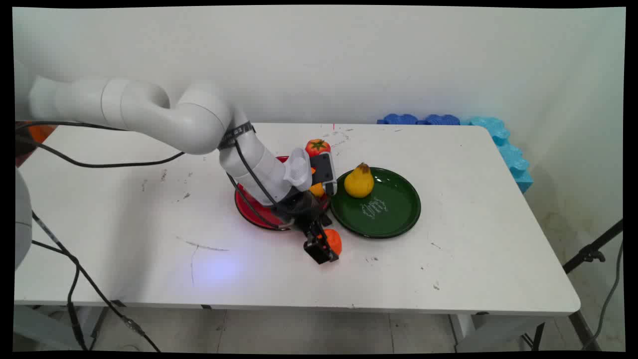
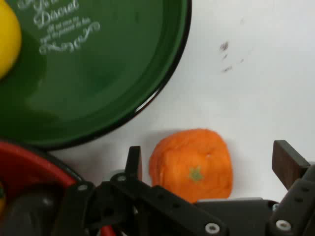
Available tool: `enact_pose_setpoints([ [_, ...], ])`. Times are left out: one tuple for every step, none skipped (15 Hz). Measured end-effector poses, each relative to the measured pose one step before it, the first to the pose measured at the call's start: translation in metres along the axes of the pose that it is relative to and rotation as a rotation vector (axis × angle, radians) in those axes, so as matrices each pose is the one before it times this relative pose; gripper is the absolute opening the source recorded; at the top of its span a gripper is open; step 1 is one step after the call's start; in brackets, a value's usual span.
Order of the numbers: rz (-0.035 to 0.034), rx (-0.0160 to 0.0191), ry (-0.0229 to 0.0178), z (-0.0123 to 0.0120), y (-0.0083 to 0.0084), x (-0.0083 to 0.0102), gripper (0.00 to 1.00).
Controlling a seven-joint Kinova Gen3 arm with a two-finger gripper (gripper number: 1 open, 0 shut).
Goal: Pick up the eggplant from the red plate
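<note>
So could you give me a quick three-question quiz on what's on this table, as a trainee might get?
1. True or false: the yellow pear lies on the red plate.
2. Which fruit sits between the open jaws of the gripper? A) tomato B) orange C) pear
3. Fill in: the orange rests on the ___, not on a plate.

Key: 1 false, it lies on the green plate; 2 B; 3 table.

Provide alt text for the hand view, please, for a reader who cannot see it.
An orange lies on the white table between the open gripper's two black fingers, not yet clamped. Beyond it is a green plate with a yellow fruit at its edge, and a red plate's rim shows at left.
</note>
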Motion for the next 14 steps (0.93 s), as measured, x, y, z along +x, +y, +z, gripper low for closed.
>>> enact_pose_setpoints([
  [0.0046, -0.0031, 0.00845, -0.0054, 0.00021, 0.00224, 1.0],
  [0.00789, -0.0031, 0.00752, -0.00657, 0.00041, 0.00244, 1.0],
  [0.01265, -0.00307, 0.01009, -0.01027, -0.00012, 0.003, 1.0],
  [0.01917, -0.00233, 0.00876, -0.01285, -0.00045, 0.00304, 1.0],
  [0.01737, -0.00115, 0.00719, -0.01237, -0.00091, 0.00192, 1.0],
  [0.01578, -0.00044, 0.00602, -0.01281, -0.00198, 0.00121, 1.0],
  [0.01825, -0.00043, 0.00548, -0.01747, -0.00387, -0.00012, 1.0],
  [0.01416, -0.00033, 0.00328, -0.01469, -0.00451, -0.00076, 1.0],
  [0.00917, 0.00079, 0.00242, -0.01212, -0.00486, -0.00141, 1.0],
  [0.00937, 0.00234, 0.00032, -0.01352, -0.00688, -0.00322, 1.0],
  [0.00855, 0.00247, -0.00143, -0.0106, -0.00629, -0.00383, 1.0],
  [0.00881, 0.00361, -0.00587, -0.01116, -0.00802, -0.00634, 1.0],
  [0.01289, 0.00373, -0.00953, -0.00894, -0.00836, -0.00762, 1.0],
  [0.00982, 0.00281, -0.0101, -0.00579, -0.00688, -0.007, 1.0],
])
